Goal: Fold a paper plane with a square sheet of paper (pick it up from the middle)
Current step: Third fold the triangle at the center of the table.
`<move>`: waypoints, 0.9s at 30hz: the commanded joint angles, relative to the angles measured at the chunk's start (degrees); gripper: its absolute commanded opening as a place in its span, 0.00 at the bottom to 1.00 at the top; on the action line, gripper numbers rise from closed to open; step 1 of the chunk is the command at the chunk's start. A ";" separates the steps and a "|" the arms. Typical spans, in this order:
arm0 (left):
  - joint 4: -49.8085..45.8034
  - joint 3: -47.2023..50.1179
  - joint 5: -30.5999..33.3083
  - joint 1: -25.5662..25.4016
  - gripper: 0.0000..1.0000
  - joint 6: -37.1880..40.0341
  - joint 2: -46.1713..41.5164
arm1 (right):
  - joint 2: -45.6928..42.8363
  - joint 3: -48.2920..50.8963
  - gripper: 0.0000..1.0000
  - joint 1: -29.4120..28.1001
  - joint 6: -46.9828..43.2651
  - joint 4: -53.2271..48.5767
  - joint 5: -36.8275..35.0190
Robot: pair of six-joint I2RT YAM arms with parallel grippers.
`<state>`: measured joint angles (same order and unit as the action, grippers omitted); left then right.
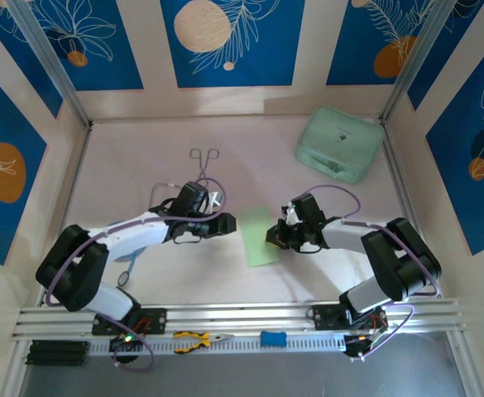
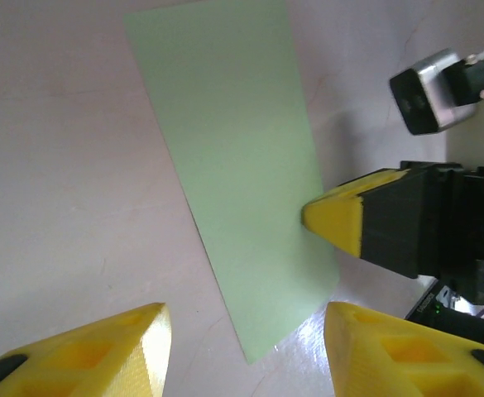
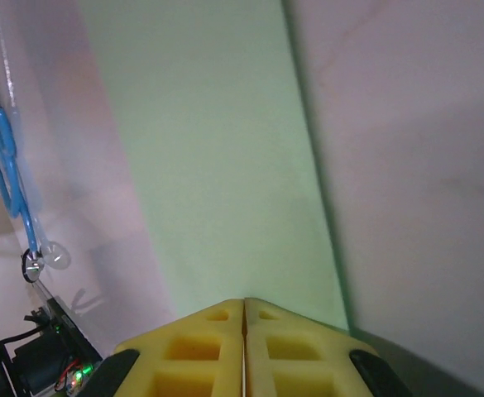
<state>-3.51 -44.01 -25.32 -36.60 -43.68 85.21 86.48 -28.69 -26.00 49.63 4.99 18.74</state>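
Your right gripper (image 3: pixel 244 310) — yellow tips closed — hides part of the right edge of the sheet of paper (image 1: pixel 261 236); pinched or merely pressed, you can't tell. Thin, matte, light-green, oblong, it lies mid-table; left gripper (image 2: pixel 246 321) at its 9 o'clock, jaws apart.

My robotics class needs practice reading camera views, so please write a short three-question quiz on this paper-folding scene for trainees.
1. True or false: the right gripper is shut, with its tips at the edge of the green paper sheet.
2. Which thing stands in the far right corner of the table? A) a mint-green case B) yellow pliers C) blue scissors
3. Fill in the blank: the left gripper hangs beside the sheet with its jaws ____.

Key: 1 true; 2 A; 3 open.
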 commanded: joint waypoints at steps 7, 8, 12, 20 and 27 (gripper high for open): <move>7.75 -0.96 -5.42 0.41 0.54 -4.05 5.71 | 2.85 7.27 0.10 -2.21 8.49 10.04 -0.63; 7.73 -1.23 -5.61 0.44 0.54 -4.12 6.29 | 2.43 7.86 0.10 -2.53 9.22 10.50 -1.25; 9.20 -1.34 -6.38 0.29 0.54 -5.20 7.89 | 0.62 8.47 0.10 -2.84 10.36 9.06 -2.96; 11.37 -1.94 -7.15 -0.92 0.54 -7.12 9.93 | -5.17 10.52 0.11 -3.29 12.10 7.66 -5.10; 11.59 -1.25 -7.20 -1.22 0.54 -7.52 9.90 | -7.45 11.50 0.11 -3.36 13.25 6.93 -6.50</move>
<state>7.09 -44.31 -31.31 -37.32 -50.74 94.70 79.70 -18.48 -28.93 61.71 15.55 14.09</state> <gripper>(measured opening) 0.539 0.110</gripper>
